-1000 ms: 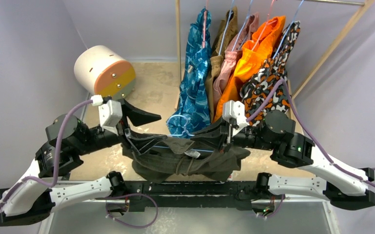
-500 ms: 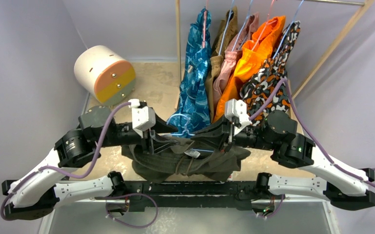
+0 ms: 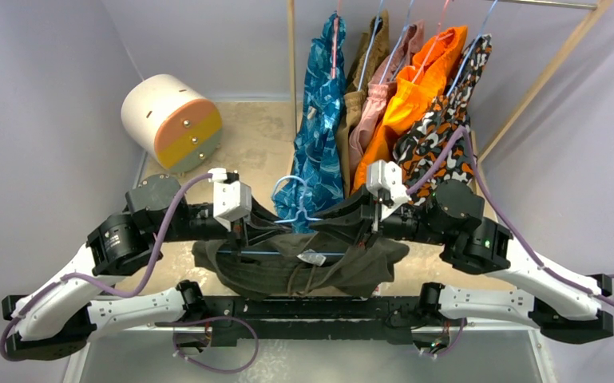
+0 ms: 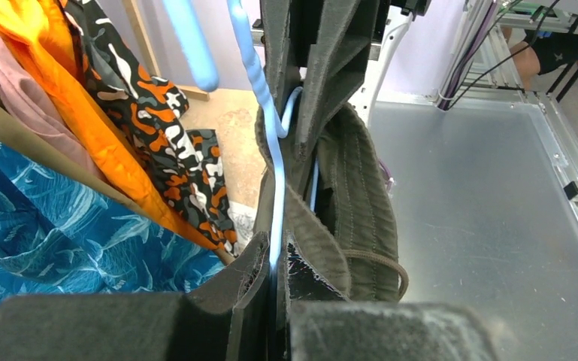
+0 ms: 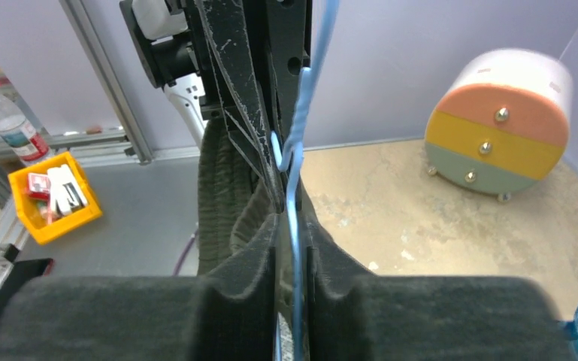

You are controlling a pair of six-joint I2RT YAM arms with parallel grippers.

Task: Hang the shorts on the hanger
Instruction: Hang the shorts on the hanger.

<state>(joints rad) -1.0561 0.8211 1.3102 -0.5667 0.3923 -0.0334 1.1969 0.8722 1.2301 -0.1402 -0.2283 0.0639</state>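
Observation:
The dark olive shorts (image 3: 303,270) hang with the bottom bar of the light-blue wire hanger (image 3: 291,199) inside their open waist, low between my two arms. My left gripper (image 3: 265,227) is shut on the hanger's left slope; in the left wrist view the blue wire (image 4: 274,188) runs out from between its pads (image 4: 252,274), with olive cloth (image 4: 361,195) to the right. My right gripper (image 3: 329,219) is slightly open and opening around the right slope. The right wrist view has the wire (image 5: 295,203) between narrow jaws, with the shorts (image 5: 222,188) on the left. The hook stands upright.
Just behind the hanger hang blue patterned (image 3: 319,136), tan, pink, orange (image 3: 415,88) and camouflage (image 3: 439,140) garments on a wooden rack (image 3: 291,80). A round pastel drawer unit (image 3: 172,116) stands at back left. A yellow bin (image 5: 49,195) sits off the table.
My left arm swung in from the left, and its open jaws closed on the hanger. The hanger's hook has risen upright. The right arm stayed put.

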